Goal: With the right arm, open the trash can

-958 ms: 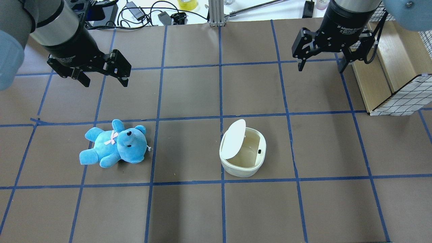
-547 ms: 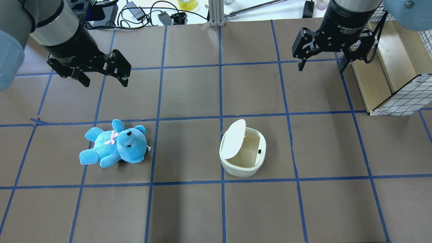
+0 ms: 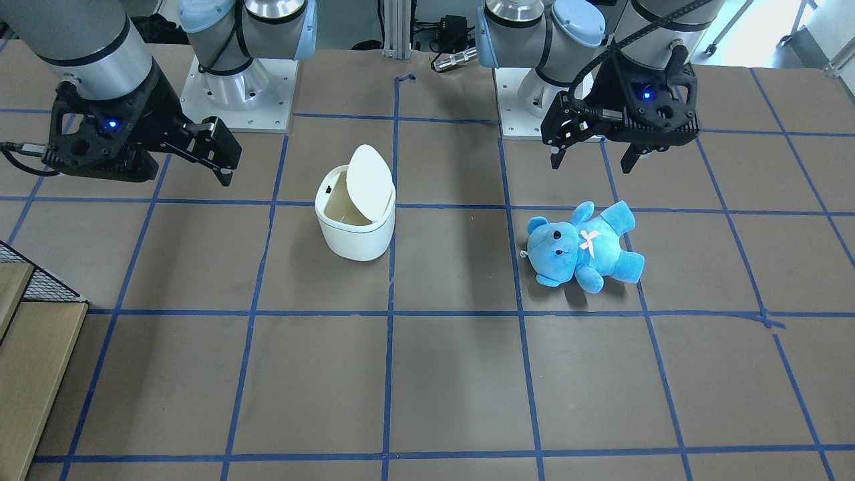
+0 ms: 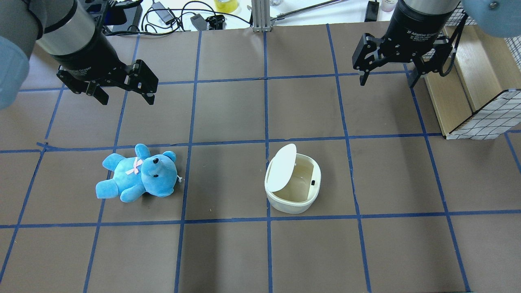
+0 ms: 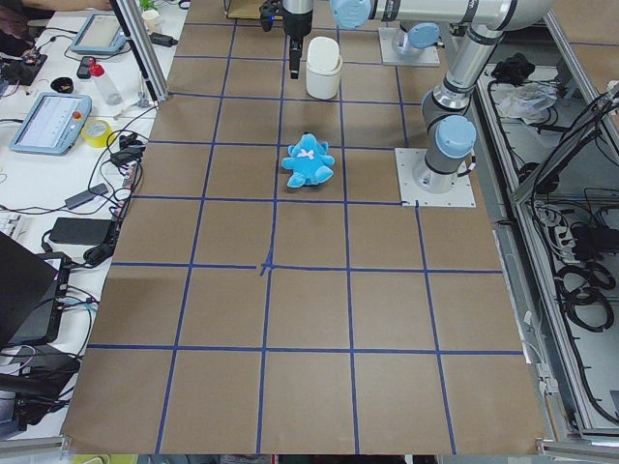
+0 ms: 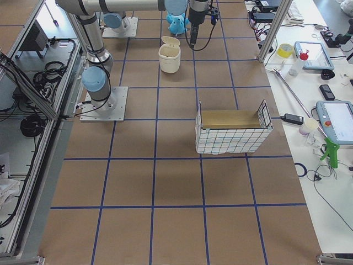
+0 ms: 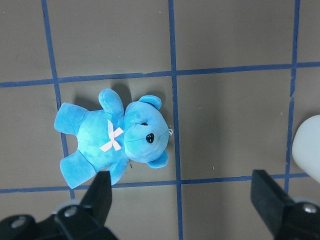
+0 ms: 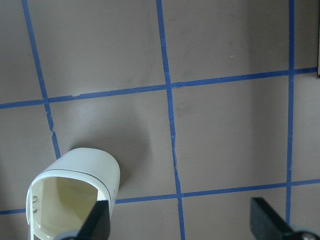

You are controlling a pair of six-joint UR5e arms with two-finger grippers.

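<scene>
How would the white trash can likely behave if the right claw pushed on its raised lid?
The trash can looks like thin plastic and its visible inside is empty, so it is probably light and may slide or tip on the smooth table. Its lid stands tilted open, apparently hinged, so it would likely swing first.

Blue teddy [image 7: 112, 140] lying on taped table [image 7: 225, 35]; end effector [image 7: 181, 180] fingers spread

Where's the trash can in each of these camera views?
Front-facing: trash can left of centre.
Overhead: right of centre.
Exterior left: top centre, far away.
Exterior right: upper middle, left of centre.
Left wrist: sliver at right edge.
Right wrist: bottom left corner.
Landmark: blue teddy bear, in every view except right wrist.
</scene>
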